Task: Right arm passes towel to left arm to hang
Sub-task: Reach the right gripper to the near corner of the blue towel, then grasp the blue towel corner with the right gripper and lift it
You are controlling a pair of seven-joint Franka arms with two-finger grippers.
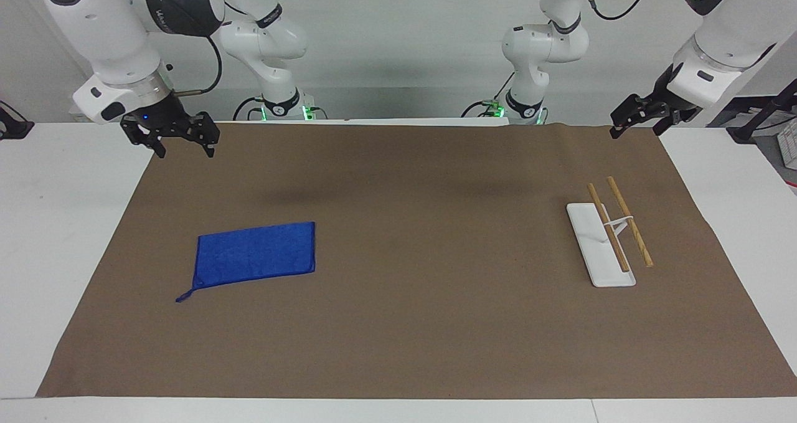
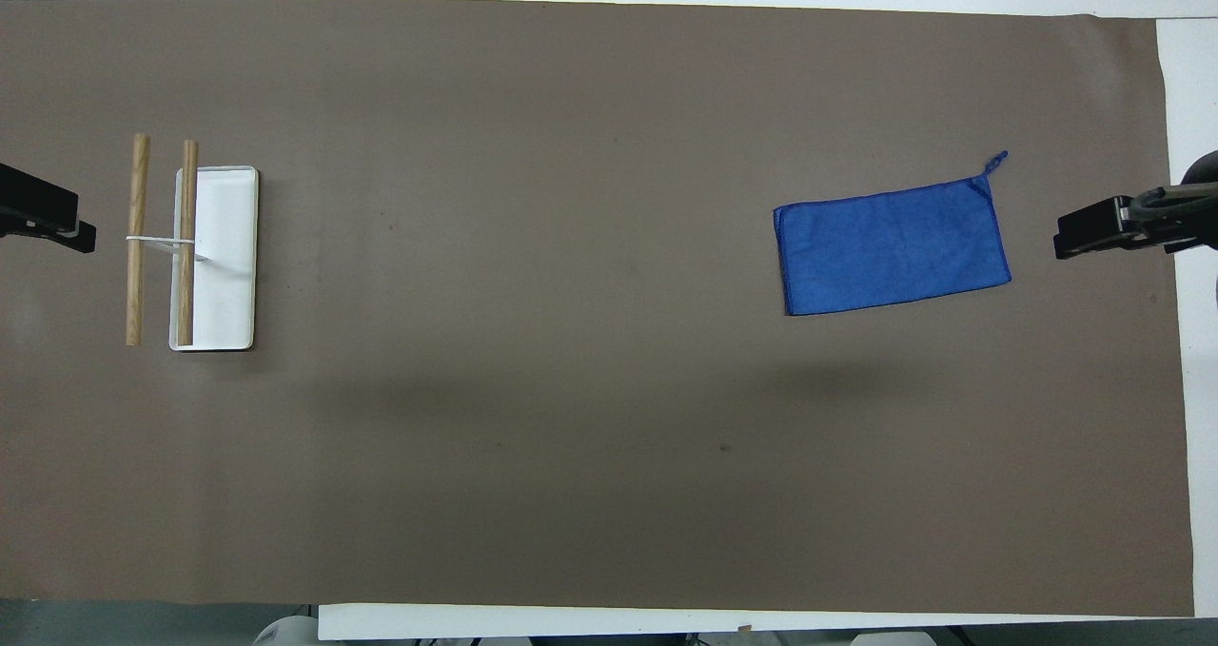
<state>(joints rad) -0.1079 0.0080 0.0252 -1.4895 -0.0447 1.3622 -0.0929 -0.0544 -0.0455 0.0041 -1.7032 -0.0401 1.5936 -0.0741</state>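
Note:
The royal-blue towel (image 1: 255,252) lies flat on the brown mat toward the right arm's end of the table, its corner loop pointing away from the robots; it also shows in the overhead view (image 2: 893,258). My right gripper (image 1: 183,152), with a small blue light, hangs open and empty above the mat's edge at its own end, apart from the towel; its tip shows in the overhead view (image 2: 1070,237). My left gripper (image 1: 634,131) hangs open and empty above the mat's edge at the left arm's end; its tip shows in the overhead view (image 2: 81,237).
A rack with a white base (image 1: 591,236) and two wooden rods (image 1: 629,220) on a white stand sits toward the left arm's end; it also shows in the overhead view (image 2: 228,256). The brown mat (image 1: 436,298) covers most of the white table.

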